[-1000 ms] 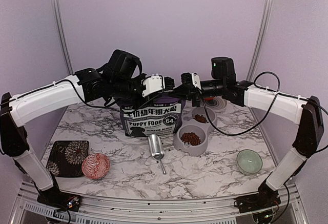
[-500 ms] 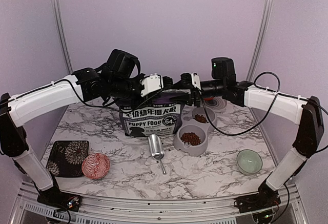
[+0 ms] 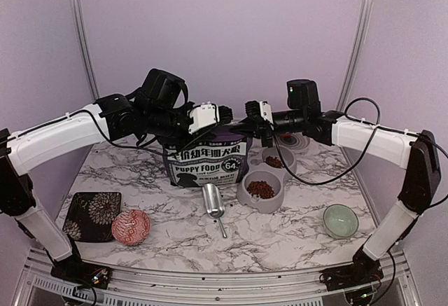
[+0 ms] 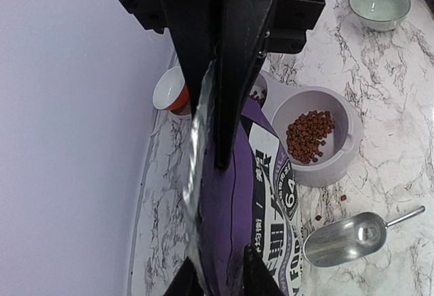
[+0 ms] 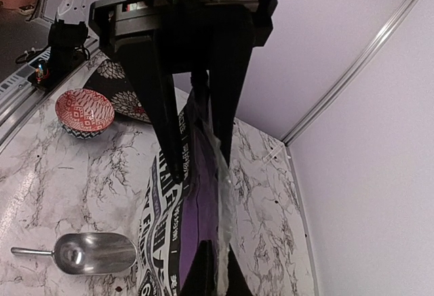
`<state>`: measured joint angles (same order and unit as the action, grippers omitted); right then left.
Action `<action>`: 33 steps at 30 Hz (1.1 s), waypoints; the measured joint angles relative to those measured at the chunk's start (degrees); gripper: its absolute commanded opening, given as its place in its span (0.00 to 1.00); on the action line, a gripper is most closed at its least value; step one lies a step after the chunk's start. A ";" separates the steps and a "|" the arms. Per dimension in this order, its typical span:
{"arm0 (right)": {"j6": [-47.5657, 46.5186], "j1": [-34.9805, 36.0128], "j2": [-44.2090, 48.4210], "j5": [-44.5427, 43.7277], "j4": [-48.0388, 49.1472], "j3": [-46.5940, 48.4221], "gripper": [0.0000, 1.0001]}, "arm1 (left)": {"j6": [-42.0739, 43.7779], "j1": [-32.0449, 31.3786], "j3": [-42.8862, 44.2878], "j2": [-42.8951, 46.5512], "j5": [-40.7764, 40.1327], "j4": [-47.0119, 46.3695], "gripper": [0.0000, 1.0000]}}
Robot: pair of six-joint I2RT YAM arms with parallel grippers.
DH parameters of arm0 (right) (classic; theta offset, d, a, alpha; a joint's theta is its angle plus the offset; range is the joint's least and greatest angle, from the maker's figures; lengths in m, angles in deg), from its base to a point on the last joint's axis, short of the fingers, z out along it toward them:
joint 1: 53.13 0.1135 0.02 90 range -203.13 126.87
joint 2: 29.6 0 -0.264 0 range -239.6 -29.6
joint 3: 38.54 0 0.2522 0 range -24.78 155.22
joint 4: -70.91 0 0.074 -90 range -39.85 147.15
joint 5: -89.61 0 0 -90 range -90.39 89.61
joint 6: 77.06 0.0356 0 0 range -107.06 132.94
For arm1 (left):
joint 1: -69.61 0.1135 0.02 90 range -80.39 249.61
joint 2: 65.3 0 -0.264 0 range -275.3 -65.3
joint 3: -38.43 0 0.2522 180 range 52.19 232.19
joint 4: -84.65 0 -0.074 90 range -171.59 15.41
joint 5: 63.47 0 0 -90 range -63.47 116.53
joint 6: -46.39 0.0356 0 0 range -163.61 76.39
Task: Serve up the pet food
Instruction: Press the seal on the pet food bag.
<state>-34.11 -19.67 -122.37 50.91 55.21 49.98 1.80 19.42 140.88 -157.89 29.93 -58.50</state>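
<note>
Where the marble table [image 3: 301, 250] runs back to the lilac wall, the purple bag [image 3: 206, 167] stands upright at its centre, and both arms reach in over its top. The left gripper [image 3: 225, 113] straddles the bag's foil lip with its fingers only narrowly parted, and whether they press it cannot be told. The right gripper [image 3: 248, 108] is clamped on the same lip from the other side. Just right of the bag sits the grey double-bowl feeder [image 3: 243, 195]. A dark flowered plate [image 3: 91, 215] lies at the near left, with a red patterned bowl [image 3: 131, 225] just beside it. A steel scoop [image 3: 213, 201] lies in front of the bag, and a pale green bowl [image 3: 340, 219] sits at the near right. The pet food [image 3: 260, 189] lies heaped in both feeder bowls, with a few pellets loose on the table beside the feeder.
</note>
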 measured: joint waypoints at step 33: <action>0.04 0.02 0.00 0.09 0.00 0.02 0.00 | 0.07 2.23 -4.92 4.85 -2.62 1.05 0.00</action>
<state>-34.06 -19.65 -122.37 51.00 55.21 50.01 1.86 21.64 135.96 -153.04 27.31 -57.45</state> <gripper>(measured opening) 0.007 0.010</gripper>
